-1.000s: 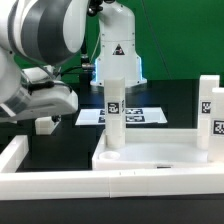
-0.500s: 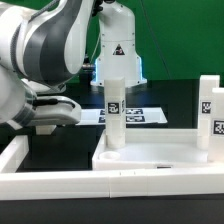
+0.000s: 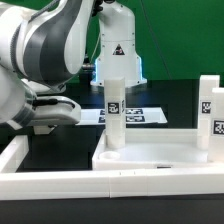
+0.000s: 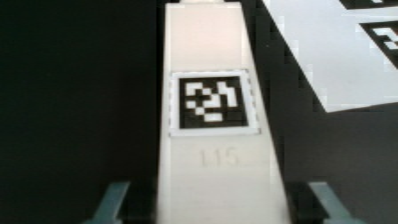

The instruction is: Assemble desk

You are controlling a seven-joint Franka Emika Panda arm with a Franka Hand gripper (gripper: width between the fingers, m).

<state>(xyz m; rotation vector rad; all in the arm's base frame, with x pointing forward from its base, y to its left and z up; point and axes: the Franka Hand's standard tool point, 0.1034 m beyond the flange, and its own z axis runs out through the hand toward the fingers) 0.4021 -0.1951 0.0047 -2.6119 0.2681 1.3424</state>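
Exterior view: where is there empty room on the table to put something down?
Bare black table shows between the border wall and the tabletop panel. Crowded: around the upright legs and the marker board. At the exterior view's left, the tool straddles another leg.

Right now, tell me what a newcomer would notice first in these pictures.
In the wrist view, a white tagged leg lies on the black table between the gripper fingers. In the exterior view, another leg stands upright in the tabletop panel, with the bulky arm looming at that view's left.
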